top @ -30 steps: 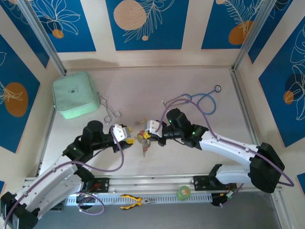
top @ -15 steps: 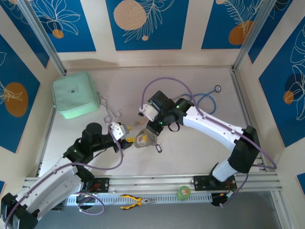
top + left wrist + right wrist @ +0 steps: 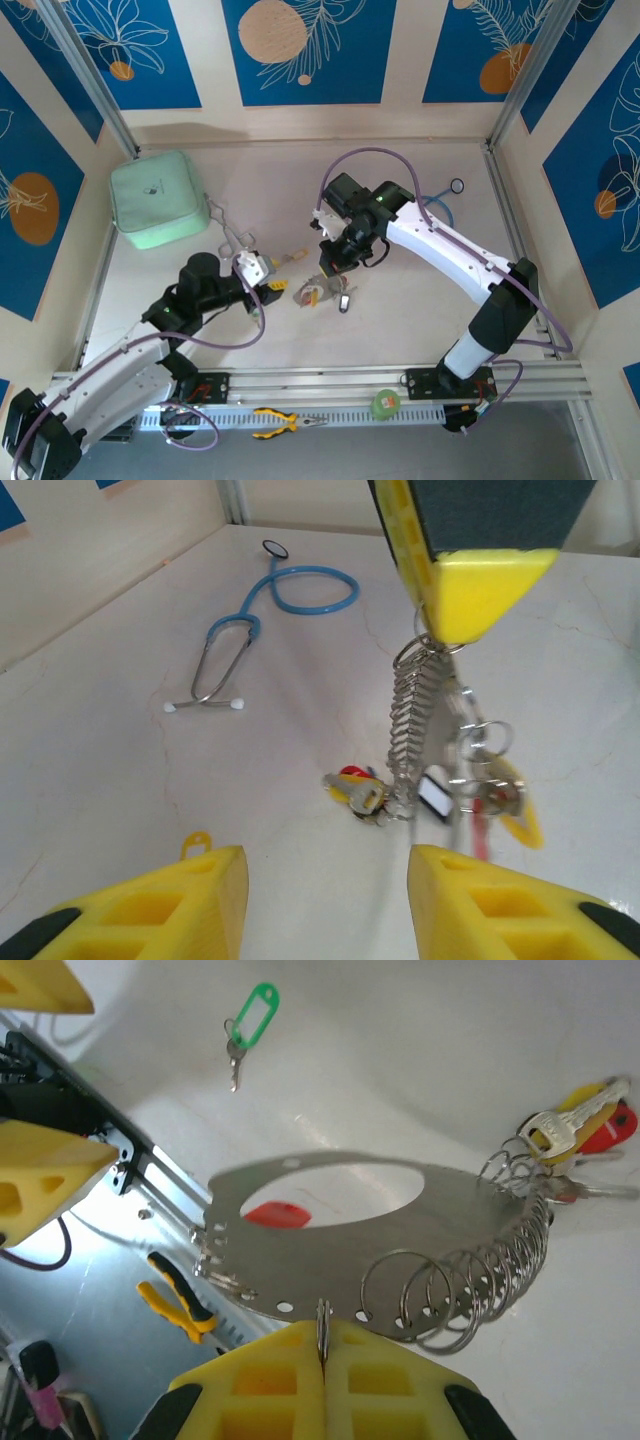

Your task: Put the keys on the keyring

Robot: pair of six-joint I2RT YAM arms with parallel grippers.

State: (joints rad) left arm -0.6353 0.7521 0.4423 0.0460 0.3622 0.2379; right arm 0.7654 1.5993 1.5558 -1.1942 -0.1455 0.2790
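Note:
The keyring [image 3: 400,1230] is a flat silvery disc with a big hole and several small split rings round its rim. My right gripper [image 3: 322,1345] is shut on one of those rings, and the keyring [image 3: 418,720] hangs on edge clear of the table. Keys with red and yellow tags [image 3: 580,1120] hang from it in the air. A green-tagged key [image 3: 245,1030] lies loose. My left gripper [image 3: 330,900] stands open and holds nothing, just short of the keyring [image 3: 318,290]. From above, the right gripper [image 3: 333,262] is over the keyring.
A blue stethoscope [image 3: 435,215] lies at the back right, forceps [image 3: 232,235] and a mint-green pouch [image 3: 155,200] at the back left. Pliers [image 3: 285,422] and a green tape roll [image 3: 384,403] sit on the front rail. A loose yellow tag [image 3: 195,842] lies by my left finger.
The right arm has swung up and back and carried the keyring with its keys a little to the right. The left gripper has drawn slightly away from it.

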